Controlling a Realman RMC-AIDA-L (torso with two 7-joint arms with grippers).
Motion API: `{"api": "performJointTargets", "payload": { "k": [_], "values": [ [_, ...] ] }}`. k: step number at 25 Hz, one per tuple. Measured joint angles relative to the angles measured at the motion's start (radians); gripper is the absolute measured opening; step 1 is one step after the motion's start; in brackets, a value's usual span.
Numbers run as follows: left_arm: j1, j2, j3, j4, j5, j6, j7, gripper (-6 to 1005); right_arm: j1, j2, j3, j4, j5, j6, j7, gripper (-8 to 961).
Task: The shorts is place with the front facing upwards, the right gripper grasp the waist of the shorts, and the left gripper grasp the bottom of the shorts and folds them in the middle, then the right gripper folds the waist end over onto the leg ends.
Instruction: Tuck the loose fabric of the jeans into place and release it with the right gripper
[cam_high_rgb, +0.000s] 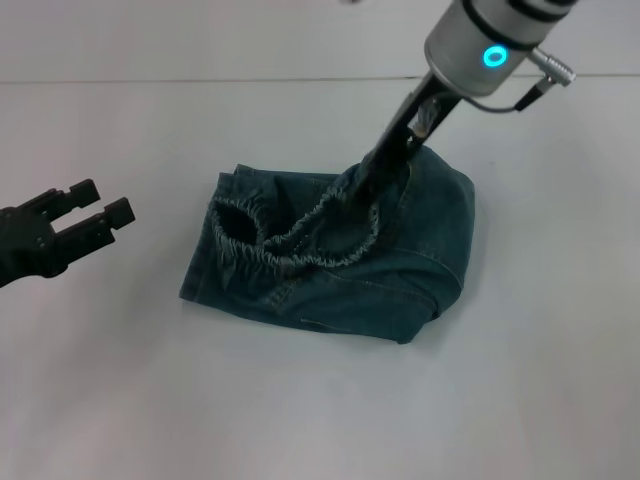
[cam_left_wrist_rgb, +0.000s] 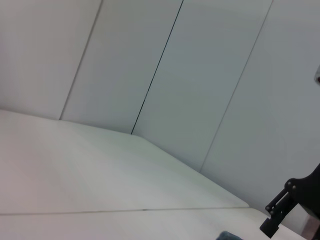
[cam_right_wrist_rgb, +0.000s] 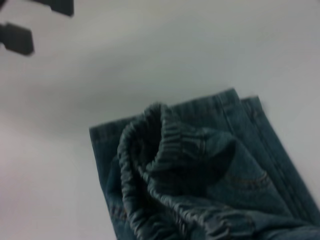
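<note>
from the head view, the shorts (cam_high_rgb: 330, 255) lie in a bunched heap near the middle of the white tabletop (cam_high_rgb: 520, 400), already doubled up, with the waist of the shorts (cam_high_rgb: 290, 235) puckered open toward the robot's left. the right claw (cam_high_rgb: 368, 180) reaches down from the upper right and is buried in the gathered band, apparently clenched on it, with the denim lifted into a peak around its tip. the left claw (cam_high_rgb: 95, 215) hangs well off to the left, fingers spread, holding nothing

the left wrist view shows mostly bare tabletop and wall panels, with only a dark corner of denim (cam_left_wrist_rgb: 230, 235) at the lower edge and part of the other arm at the right

the right wrist view looks close onto the ruffled waistband (cam_right_wrist_rgb: 165, 145), standing up in loops, with a flat stitched hem (cam_right_wrist_rgb: 250, 125) just beyond it

to do this fold well, i'd guess the right claw should carry the band low and straight across toward the leg ends, keep the layers together, and only let go once the edges line up
</note>
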Motion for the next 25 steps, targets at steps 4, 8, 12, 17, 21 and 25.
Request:
{"api": "performJointTargets", "payload": {
  "k": [4, 8, 12, 17, 21, 25],
  "values": [
    [0.012, 0.003, 0.017, 0.007, 0.007, 0.011, -0.013, 734, -0.004, 0.03, 0.0, 0.001, -0.046, 0.005, 0.001, 797],
    [0.025, 0.002, 0.018, 0.008, 0.008, 0.013, -0.012, 734, -0.007, 0.042, -0.004, 0.013, -0.057, 0.038, 0.002, 792],
    [0.029, -0.001, 0.018, 0.004, 0.008, 0.013, -0.008, 734, -0.008, 0.044, -0.004, 0.032, -0.054, 0.082, -0.001, 752],
    [0.034, -0.003, 0.018, 0.003, 0.009, 0.012, -0.001, 734, -0.003, 0.044, -0.006, 0.06, -0.054, 0.111, -0.006, 569],
    [0.035, -0.003, 0.018, 0.003, 0.01, 0.012, 0.001, 734, -0.004, 0.045, -0.009, 0.063, -0.053, 0.127, -0.007, 371],
    [0.035, -0.004, 0.018, 0.003, 0.01, 0.011, 0.002, 734, -0.005, 0.046, -0.01, 0.063, -0.049, 0.145, -0.015, 95]
  ]
}}
